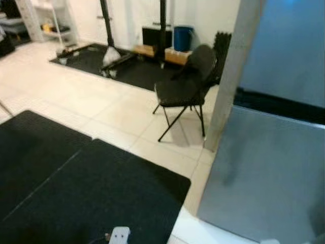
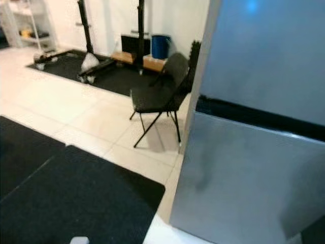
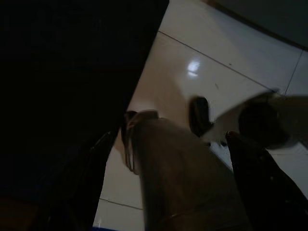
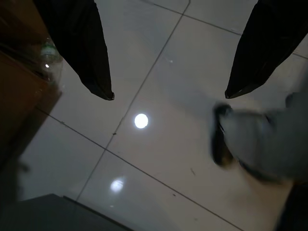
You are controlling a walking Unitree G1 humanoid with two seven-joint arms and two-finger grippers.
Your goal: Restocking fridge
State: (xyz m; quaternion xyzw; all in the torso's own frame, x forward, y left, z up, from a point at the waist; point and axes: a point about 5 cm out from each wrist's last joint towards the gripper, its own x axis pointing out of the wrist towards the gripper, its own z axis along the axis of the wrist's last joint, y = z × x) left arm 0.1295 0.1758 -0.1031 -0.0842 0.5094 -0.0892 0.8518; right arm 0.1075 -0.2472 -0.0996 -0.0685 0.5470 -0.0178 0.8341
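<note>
The silver fridge (image 1: 269, 168) stands close on my right, both doors shut, with a dark gap (image 1: 279, 104) between the upper and lower door. In the dim left wrist view my left gripper (image 3: 172, 136) is open and empty, with a person's trouser leg and shoe below, seen between the two black fingers (image 3: 82, 183). My right gripper (image 4: 169, 95) hangs open over pale floor tiles with nothing between its fingers (image 4: 86, 53).
A black folding chair (image 1: 185, 89) stands just left of the fridge's corner. Black-topped tables stand to my front left. Gym gear and a blue bin (image 1: 183, 36) line the far wall. A person's shoe and grey trouser leg (image 4: 255, 144) are near my right gripper.
</note>
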